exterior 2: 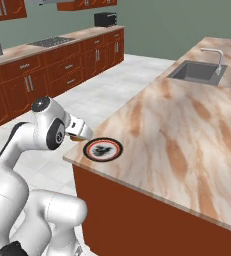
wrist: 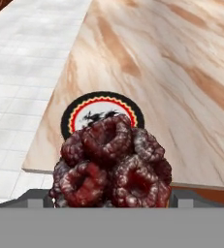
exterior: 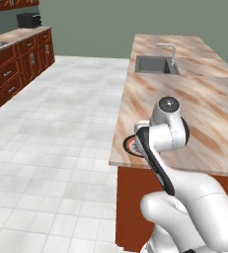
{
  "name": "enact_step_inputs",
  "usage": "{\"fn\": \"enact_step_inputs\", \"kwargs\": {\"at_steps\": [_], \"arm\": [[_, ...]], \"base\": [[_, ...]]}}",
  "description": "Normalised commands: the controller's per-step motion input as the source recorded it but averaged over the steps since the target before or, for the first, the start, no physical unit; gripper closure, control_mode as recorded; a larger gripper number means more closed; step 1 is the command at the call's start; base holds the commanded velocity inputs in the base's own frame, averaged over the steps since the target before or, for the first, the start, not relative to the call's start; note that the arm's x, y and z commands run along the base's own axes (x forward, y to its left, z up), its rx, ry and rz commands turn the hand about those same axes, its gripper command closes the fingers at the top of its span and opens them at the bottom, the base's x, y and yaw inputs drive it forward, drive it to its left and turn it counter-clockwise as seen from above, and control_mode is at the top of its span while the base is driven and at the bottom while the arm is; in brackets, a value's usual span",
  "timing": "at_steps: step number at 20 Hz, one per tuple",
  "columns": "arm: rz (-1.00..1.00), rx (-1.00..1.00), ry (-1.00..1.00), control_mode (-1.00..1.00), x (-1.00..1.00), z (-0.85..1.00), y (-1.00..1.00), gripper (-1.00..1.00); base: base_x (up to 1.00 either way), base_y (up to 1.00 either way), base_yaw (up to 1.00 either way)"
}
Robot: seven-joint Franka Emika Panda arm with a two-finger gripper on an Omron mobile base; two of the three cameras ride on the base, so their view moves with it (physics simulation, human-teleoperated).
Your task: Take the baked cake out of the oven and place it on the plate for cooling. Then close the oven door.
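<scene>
Cake (wrist: 112, 164), dark reddish-brown and knobbly, is held between spread fingers (wrist: 33, 197) just short of the plate (wrist: 74, 112), evidently for placement.

Hand view: cake (wrist: 112, 162) stands in front of the plate (wrist: 74, 112), hiding the plate's near rim and most of its centre print. Cake's underside is hidden by the grey gripper body at the bottom of the view. Finger tips (wrist: 31, 197) mostly covered by the cake; only grey stubs show at either side.

Left base view: plate (exterior: 131, 144) largely hidden behind the arm's wrist; only a left arc of its rim shows.

Right base view: gripper (exterior 2: 77, 136) sticking out from the wrist housing; cake (exterior 2: 75, 137) shows only as a dark sliver beneath it. Plate's centre print (exterior 2: 103, 149) too small to read.
</scene>
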Motion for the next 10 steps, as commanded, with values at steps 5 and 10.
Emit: {"fn": "enact_step_inputs", "kwargs": {"at_steps": [5, 10], "arm": [[0.0, 0.0, 0.0, -1.0, 0.24, -0.45, -0.05, 1.0], [0.0, 0.0, 0.0, -1.0, 0.29, -0.31, -0.04, 1.0]], "base": [[0.0, 0.0, 0.0], [0.0, 0.0, 0.0]]}}
